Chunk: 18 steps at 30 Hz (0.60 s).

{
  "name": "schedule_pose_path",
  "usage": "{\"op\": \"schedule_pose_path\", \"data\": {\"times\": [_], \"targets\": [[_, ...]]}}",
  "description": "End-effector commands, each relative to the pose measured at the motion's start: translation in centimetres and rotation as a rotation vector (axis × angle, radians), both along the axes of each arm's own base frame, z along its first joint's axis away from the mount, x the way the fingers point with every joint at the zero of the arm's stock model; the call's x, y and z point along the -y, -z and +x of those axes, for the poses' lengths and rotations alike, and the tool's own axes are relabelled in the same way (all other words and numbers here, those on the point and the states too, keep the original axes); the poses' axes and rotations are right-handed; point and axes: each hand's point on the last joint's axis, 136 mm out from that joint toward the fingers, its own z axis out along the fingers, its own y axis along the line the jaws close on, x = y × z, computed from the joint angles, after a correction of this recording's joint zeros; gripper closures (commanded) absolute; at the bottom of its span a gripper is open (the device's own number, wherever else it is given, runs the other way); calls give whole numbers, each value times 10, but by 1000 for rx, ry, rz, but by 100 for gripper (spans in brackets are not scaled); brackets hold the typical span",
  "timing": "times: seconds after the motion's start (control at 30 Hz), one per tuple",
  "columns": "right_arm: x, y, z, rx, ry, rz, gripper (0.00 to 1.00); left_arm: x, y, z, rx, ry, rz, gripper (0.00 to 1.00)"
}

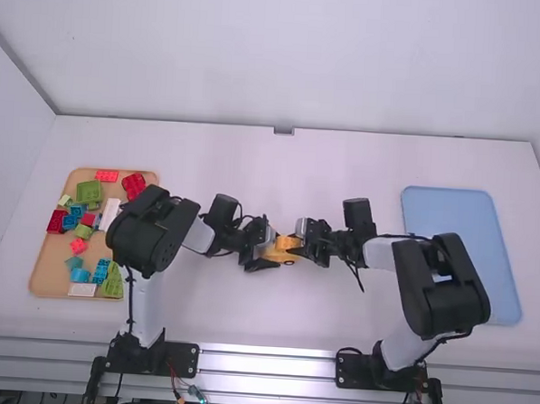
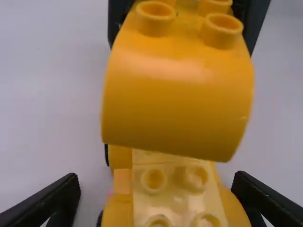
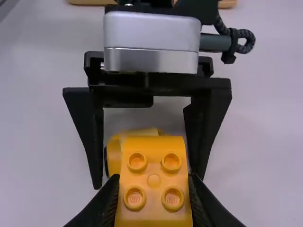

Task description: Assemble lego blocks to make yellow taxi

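Observation:
Near mid-table, my left gripper [image 1: 266, 249] and right gripper [image 1: 304, 244] face each other at the yellow blocks [image 1: 286, 244]. In the left wrist view, my left gripper [image 2: 158, 191] stands open around a yellow wheeled base [image 2: 118, 210] topped by a pale yellow studded brick [image 2: 177, 203]. A curved yellow-orange brick [image 2: 175, 104] is over them, hiding part of the base; contact cannot be told. In the right wrist view, my right gripper [image 3: 154, 187] is shut on that curved brick [image 3: 154, 161], with the lower yellow piece [image 3: 113, 153] partly hidden behind it.
An orange-tan tray [image 1: 44, 272] of loose coloured bricks lies at the far left, beside the left arm. A blue tray [image 1: 463, 239] lies at the right, partly behind the right arm. White table [image 1: 281, 171] stretches beyond the grippers.

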Motion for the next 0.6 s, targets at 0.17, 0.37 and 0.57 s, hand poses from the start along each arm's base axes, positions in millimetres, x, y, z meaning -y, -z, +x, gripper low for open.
{"op": "schedule_pose_path", "data": {"times": [0.17,0.37,0.57], "targets": [[1,1,-4,-42,2,18,91,7,13,-13,0,-35,30,15],[-3,5,-7,-42,-7,-3,91,6,14,-10,-33,-38,40,55],[-6,12,-13,-56,-14,-40,92,5,16,-10,-22,-6,65,66]]}}
